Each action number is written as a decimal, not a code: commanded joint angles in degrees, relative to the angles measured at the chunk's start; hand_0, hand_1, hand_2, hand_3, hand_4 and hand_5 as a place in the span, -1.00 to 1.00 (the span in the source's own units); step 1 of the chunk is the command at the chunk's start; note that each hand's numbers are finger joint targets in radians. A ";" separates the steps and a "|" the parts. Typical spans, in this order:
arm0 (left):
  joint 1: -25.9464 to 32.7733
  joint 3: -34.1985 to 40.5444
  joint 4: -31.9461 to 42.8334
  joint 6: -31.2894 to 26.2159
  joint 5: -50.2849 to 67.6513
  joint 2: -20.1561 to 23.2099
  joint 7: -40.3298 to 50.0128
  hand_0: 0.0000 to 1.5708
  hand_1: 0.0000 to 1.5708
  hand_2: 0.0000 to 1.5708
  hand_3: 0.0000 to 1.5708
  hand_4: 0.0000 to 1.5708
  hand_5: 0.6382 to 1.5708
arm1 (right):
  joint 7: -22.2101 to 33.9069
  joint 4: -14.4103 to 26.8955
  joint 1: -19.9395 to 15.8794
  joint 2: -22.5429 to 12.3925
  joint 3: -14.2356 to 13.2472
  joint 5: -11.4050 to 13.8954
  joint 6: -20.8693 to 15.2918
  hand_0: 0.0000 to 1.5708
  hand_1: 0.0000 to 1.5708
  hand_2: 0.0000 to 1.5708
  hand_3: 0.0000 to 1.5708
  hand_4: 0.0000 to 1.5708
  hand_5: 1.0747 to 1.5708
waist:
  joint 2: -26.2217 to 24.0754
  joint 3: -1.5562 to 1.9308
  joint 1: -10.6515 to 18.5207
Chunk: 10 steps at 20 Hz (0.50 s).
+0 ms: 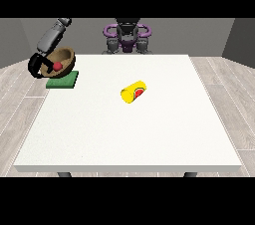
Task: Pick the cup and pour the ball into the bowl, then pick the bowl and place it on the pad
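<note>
Table [149,134]: large, white, square-edged, seen from across its near side; robot torso [127,37] small behind the far edge, dark with purple rings at the shoulders. Cup [134,91]: yellow, lying on its side near the middle of the tabletop, open mouth turned toward the view's left and the near edge, a red and green mark on its wall; nothing touching it, well apart from the other items. Pad [63,80]: green, flat, rectangular, at the table's far corner on the view's left, partly overlapped in the view by the bowl. Bowl [61,63]: brown, wooden in look, tilted so that its inside faces the camera, above the pad's far part; whether its base touches the pad or hangs just over it cannot be told from this angle. Ball [58,65]: red, small, inside the bowl, low against its inner wall. Hand at the view's left [37,64]: black, at the end of a grey forearm slanting down from above, fingers curled round the bowl's rim on its left side, holding it. Hand at the view's right: none showing anywhere in the frame. Floor [224,84]: pale wood planks around the table.
</note>
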 commanded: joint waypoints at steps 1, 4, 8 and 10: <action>1.36 0.28 -3.09 0.00 1.27 -0.03 1.60 -1.00 -1.00 -1.00 -1.00 -1.00 0.89 | 1.90 4.66 0.70 -4.65 -4.13 -1.88 -2.43 1.00 1.00 1.00 1.00 -0.36 0.96 | 0.53 0.05 1.44; 0.81 0.77 -4.61 1.71 0.94 0.20 0.00 -1.00 -1.00 -1.00 -1.00 -1.00 0.88 | 0.72 4.49 -1.29 -5.44 -4.93 -2.02 -5.03 0.34 0.34 0.38 0.31 -1.00 0.90 | 2.70 0.03 1.15; -1.05 0.21 -4.72 1.74 2.36 1.88 4.17 -1.00 -1.00 -1.00 -1.00 -1.00 0.88 | 2.49 5.10 -3.32 -4.79 -3.90 -1.35 -5.76 -0.10 -0.10 -0.24 0.28 -1.00 0.85 | 2.13 0.01 0.88; 2.36 2.47 -3.40 -1.10 3.05 1.91 0.38 -1.00 -1.00 -1.00 -1.00 -1.00 0.88 | 1.29 5.49 -1.77 -9.13 -6.05 -3.19 -1.83 -0.13 -0.13 -0.29 0.21 -1.00 0.84 | 3.34 -0.02 1.71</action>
